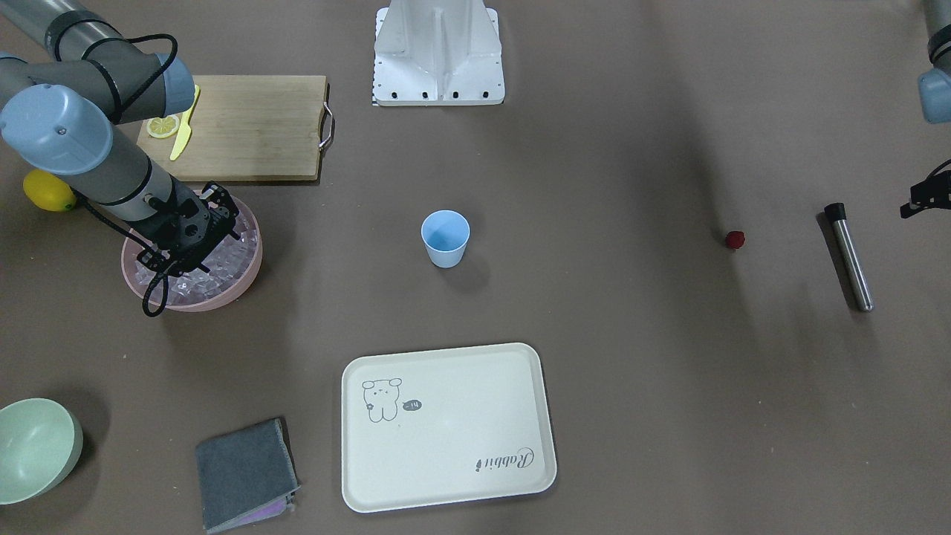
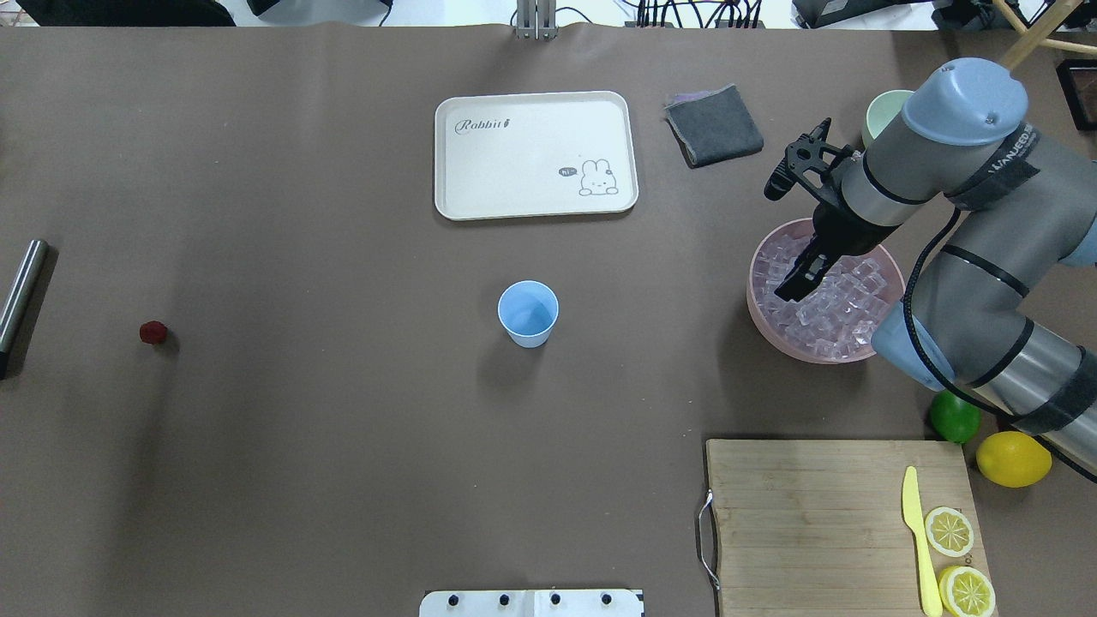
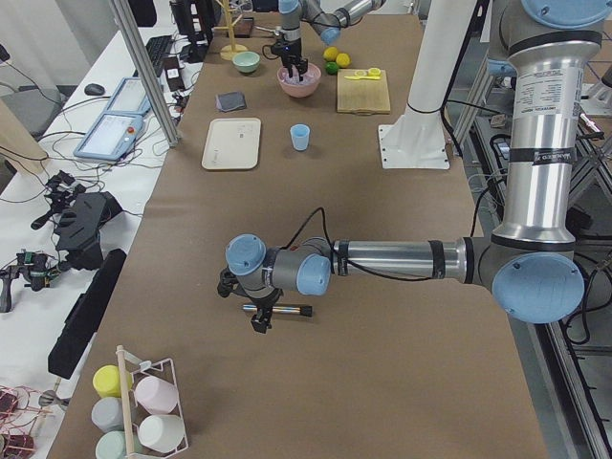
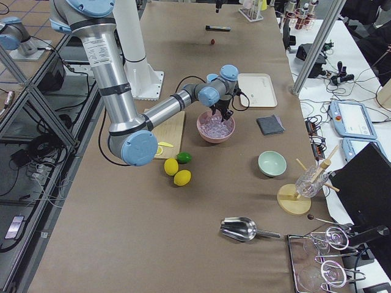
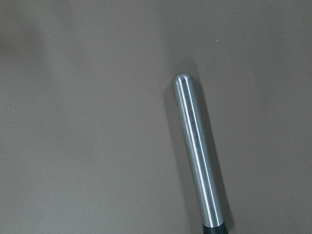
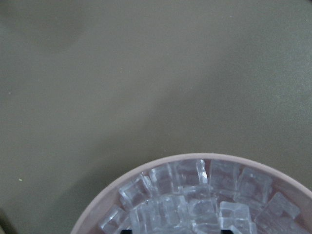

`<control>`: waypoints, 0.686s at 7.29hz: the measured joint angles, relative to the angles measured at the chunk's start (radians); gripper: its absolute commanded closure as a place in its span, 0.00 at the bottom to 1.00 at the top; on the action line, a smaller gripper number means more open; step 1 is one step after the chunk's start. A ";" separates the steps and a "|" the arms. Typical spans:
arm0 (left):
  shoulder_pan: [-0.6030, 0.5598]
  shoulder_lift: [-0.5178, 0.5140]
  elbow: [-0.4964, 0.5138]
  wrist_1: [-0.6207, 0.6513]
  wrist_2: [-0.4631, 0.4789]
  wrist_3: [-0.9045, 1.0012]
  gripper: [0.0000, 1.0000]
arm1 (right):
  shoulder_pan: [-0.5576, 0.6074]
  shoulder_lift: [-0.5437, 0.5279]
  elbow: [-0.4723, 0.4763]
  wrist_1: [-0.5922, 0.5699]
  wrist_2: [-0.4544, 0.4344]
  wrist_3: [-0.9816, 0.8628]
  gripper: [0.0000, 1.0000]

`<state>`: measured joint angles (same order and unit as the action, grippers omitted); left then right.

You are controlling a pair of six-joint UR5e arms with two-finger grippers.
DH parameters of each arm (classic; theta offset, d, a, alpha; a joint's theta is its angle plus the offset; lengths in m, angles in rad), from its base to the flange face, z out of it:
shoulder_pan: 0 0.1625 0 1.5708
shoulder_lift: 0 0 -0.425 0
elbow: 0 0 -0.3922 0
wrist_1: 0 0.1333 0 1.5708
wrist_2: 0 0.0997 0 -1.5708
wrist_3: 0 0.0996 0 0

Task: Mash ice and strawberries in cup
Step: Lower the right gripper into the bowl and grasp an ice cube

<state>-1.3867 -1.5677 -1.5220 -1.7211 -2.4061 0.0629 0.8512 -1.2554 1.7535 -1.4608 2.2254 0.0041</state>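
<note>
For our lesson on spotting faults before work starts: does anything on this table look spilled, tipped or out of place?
Nothing is spilled or tipped: the cup stands upright and the ice sits inside the pink bowl. One oddity: the strawberry lies loose on the bare table, far from the cup, in no dish.

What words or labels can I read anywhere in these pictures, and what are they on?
"Rabbit": in script, in a corner of the cream tray.
"Hi": probably, in the tiny speech bubble beside the rabbit drawing on that tray; too small to be sure.
Lettering on the right arm's strap: too blurred to read.
Nothing else is legible.
</note>
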 measured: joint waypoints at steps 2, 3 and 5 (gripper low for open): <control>0.000 0.000 -0.002 0.000 0.000 0.000 0.02 | -0.023 -0.019 0.002 0.005 -0.030 0.000 0.32; 0.000 0.000 -0.002 0.000 -0.001 0.000 0.02 | -0.030 -0.024 0.003 0.009 -0.037 0.001 0.32; 0.000 0.000 -0.005 0.000 -0.001 0.000 0.02 | -0.033 -0.027 0.007 0.014 -0.040 0.001 0.42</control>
<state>-1.3867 -1.5677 -1.5270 -1.7208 -2.4068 0.0629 0.8185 -1.2826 1.7602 -1.4472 2.1857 0.0051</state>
